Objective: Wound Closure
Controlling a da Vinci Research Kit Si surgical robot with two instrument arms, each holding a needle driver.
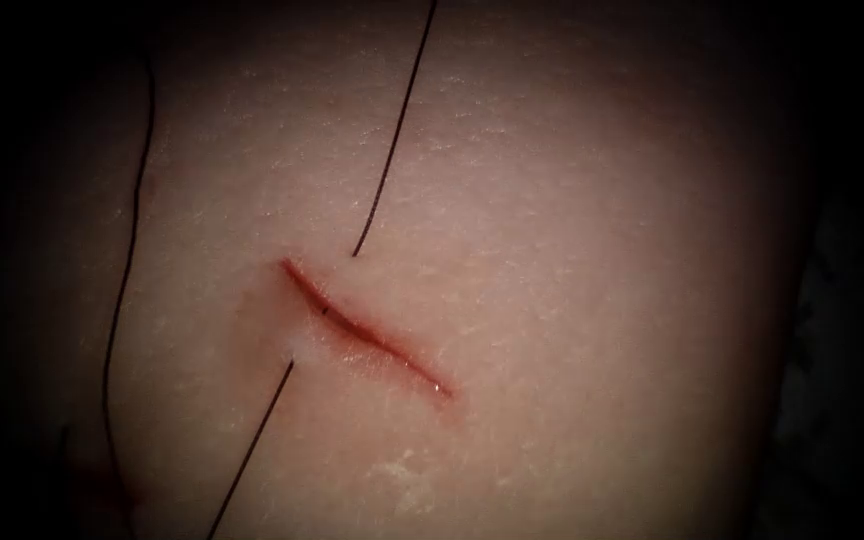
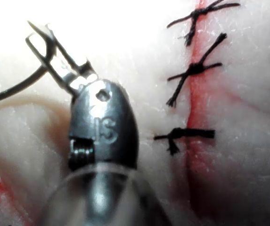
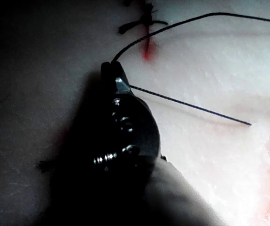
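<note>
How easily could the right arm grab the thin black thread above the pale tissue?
It already has it: the thin black thread is held above the pale pork tissue in the jaws of the right arm's dark metal tool.

Tissue [image 1: 572,200] carries all; cut [image 1: 367,328] at centre, running 10 to 4 o'clock. Thread [image 1: 392,130] lies toward 12, another length toward 7, a third strand at 9

The left arm's grey metal claw [image 2: 44,46] is closed on a thin curved steel needle [image 2: 12,92], above pale tissue [image 2: 135,61]. Beside it, three black knotted stitches [image 2: 191,70] cross a red cut [image 2: 193,155].
</note>
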